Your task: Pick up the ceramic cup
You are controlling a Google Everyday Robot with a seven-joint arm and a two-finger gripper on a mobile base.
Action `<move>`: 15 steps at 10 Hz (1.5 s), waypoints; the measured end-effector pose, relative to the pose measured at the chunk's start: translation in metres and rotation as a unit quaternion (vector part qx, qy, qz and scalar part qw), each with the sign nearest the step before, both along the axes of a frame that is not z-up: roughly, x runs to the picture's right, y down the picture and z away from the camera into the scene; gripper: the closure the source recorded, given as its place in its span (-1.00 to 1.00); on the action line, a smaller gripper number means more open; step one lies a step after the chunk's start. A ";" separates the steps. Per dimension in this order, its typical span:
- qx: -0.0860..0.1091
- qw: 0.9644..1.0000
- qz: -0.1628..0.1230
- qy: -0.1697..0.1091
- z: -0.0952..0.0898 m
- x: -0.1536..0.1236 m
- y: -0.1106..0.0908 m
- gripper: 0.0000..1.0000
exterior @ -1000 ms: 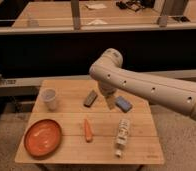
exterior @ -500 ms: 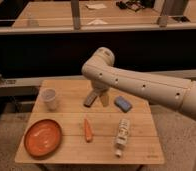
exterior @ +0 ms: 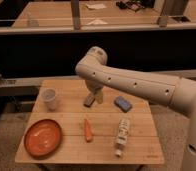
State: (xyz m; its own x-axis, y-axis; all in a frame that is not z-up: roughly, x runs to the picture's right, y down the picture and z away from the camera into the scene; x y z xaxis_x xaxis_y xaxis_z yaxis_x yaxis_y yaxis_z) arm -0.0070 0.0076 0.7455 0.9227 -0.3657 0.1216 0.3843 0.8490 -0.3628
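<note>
The hand (exterior: 94,97) hangs over the back middle of the pale wooden table (exterior: 141,145), its fingers spread and grasping nothing. Directly beneath it lies a small dark grey block-shaped object (exterior: 88,102), partly hidden by the hand; whether the two touch cannot be told. Just to its right sits a blue rectangular sponge (exterior: 123,103).

Over the last second the big white arm (exterior: 136,85) has swung leftward. Its end was above the gap between the grey block and the sponge then, and it now sits over the grey block with the elbow raised higher and further left. So the reach is heading toward the target, though it has not yet arrived.

The small pale whitish-grey ceramic cup (exterior: 50,98) stands upright near the table's left rear corner, where it stood before. It is untouched and clearly apart from the hand, with bare wood between them.

Nearer the front edge lie a round orange plate (exterior: 43,137) on the left, a slim orange carrot (exterior: 88,130) in the middle, and a white bottle (exterior: 122,136) lying on its side to the right.

In my judgement the hand needs more leftward travel, past the grey block without nudging it, before it can lower around the cup.
</note>
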 end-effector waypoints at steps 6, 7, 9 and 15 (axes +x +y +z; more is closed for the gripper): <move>0.007 0.999 -0.031 -0.029 0.020 -0.041 -0.005 -0.60; 0.008 0.999 -0.036 -0.034 0.023 -0.046 -0.007 -0.60; 0.010 0.998 -0.046 -0.043 0.029 -0.053 -0.008 -0.60; 0.008 0.993 -0.083 -0.084 0.053 -0.095 -0.006 -0.60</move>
